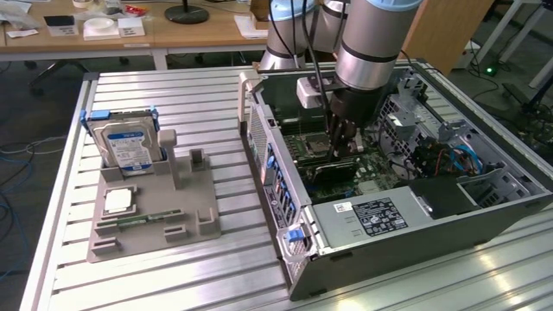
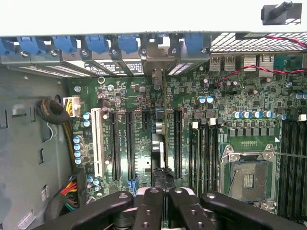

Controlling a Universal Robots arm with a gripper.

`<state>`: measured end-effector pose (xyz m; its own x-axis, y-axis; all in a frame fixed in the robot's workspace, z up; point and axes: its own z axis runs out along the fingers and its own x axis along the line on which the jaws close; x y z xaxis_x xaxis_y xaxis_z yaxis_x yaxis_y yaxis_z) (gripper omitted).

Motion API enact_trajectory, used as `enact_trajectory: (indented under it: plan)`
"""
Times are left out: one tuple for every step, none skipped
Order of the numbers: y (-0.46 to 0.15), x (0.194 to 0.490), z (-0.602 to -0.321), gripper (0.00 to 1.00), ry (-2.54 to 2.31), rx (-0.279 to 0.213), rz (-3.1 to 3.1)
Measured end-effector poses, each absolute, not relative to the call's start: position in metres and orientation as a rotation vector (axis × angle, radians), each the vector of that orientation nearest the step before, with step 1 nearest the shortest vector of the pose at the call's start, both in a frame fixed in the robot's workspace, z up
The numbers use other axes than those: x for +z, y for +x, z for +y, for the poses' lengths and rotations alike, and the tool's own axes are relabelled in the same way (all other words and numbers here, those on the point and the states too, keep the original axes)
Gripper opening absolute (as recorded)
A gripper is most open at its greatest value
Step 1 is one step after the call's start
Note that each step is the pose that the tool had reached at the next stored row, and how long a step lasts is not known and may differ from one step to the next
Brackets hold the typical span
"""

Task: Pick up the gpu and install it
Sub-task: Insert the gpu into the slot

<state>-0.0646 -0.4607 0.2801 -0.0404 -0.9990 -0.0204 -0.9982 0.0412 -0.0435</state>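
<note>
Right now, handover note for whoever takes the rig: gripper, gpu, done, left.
Gripper: shut on the gpu, down inside the open computer case.
Gpu: held on edge over the motherboard; in the wrist view it stands edge-on among the expansion slots, bracket end toward the case's rear wall.
Done: gpu picked up and brought into the case. The parts holder on the table still carries the hard drive and the memory stick.
Left: cannot tell if the card is fully seated; the grip is not yet released.
</note>
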Motion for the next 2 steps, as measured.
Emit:
enact_trajectory:
  plan:
    - [-0.0646,0.2801,-0.4607,0.11,-2.144,-0.027,2.234]
    - [-0.0646,0.2801,-0.4606,0.11,-2.144,-0.027,2.234]
